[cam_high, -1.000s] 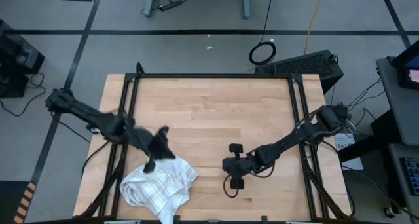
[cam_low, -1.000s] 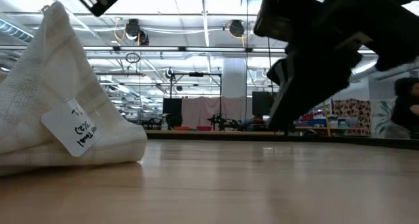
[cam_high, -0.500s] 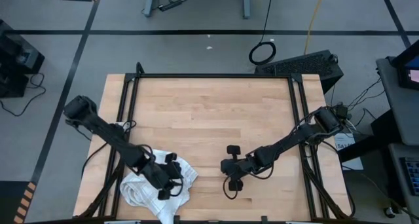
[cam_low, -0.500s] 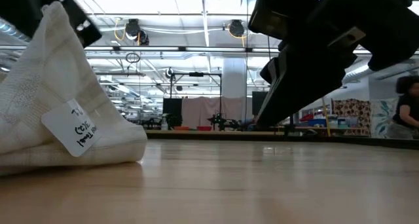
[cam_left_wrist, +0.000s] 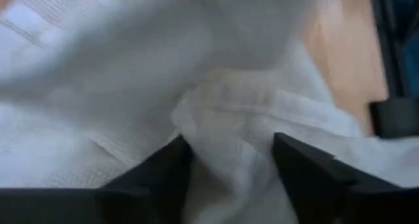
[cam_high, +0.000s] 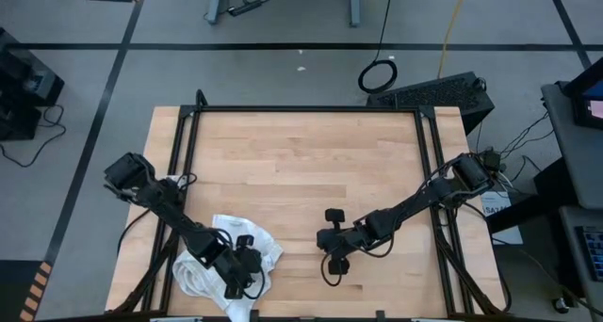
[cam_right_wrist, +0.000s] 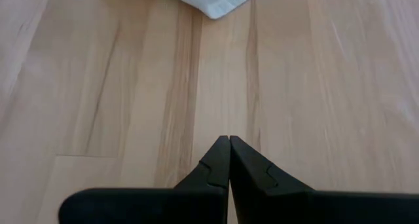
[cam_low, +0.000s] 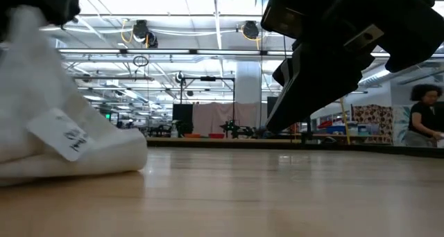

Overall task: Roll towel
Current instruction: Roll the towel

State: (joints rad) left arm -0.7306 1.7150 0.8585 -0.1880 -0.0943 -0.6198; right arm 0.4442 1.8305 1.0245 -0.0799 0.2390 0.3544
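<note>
The towel, white with thin grey check lines, lies crumpled on the wood near the table's near-left corner. In the low view it is a heap with a paper tag. My left gripper is down on the heap's middle, open, with a raised fold of cloth between its fingers. My right gripper hangs shut over bare wood to the right of the towel. One towel corner shows ahead of it. My left gripper comes at the towel's crumpled middle from above, slanting down. Its two open fingers sit in the cloth on either side of a raised fold, several layers thick. The towel lies slack on the table.
Bare wood stretches across the table's far half and right side. Black frame rails run along the table's edges. In the low view a person stands in the room beyond the table.
My left gripper has gone toward the table's near edge and down onto the towel, and has opened. Under it the heap's tall peak has sunk, and its tag has moved a little left.
</note>
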